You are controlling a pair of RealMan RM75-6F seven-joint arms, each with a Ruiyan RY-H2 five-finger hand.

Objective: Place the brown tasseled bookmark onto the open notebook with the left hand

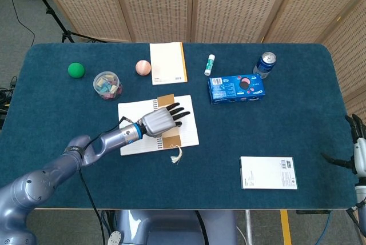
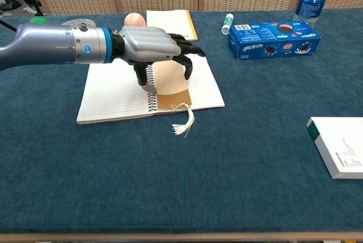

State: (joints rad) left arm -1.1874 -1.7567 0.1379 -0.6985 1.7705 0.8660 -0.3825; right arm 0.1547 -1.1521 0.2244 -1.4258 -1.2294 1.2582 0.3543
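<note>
The open spiral notebook (image 1: 134, 113) (image 2: 110, 93) lies left of the table's centre. The brown tasseled bookmark (image 1: 172, 140) (image 2: 173, 101) lies along its right page beside the spiral. Its pale tassel (image 1: 176, 155) (image 2: 184, 123) hangs over the notebook's near edge onto the cloth. My left hand (image 1: 157, 122) (image 2: 150, 47) is over the bookmark's middle, thumb down at its left edge and fingers curled over its right edge, holding it. The part under the palm is hidden. My right hand (image 1: 358, 153) shows only at the head view's far right edge, fingers apart, holding nothing.
At the back are a closed notepad (image 1: 167, 63), a peach ball (image 1: 143, 67), a green ball (image 1: 75, 69) and a small jar (image 1: 107, 84). A glue stick (image 1: 210, 64), blue box (image 1: 237, 88) and can (image 1: 265, 63) stand back right. A white book (image 1: 268, 172) lies front right.
</note>
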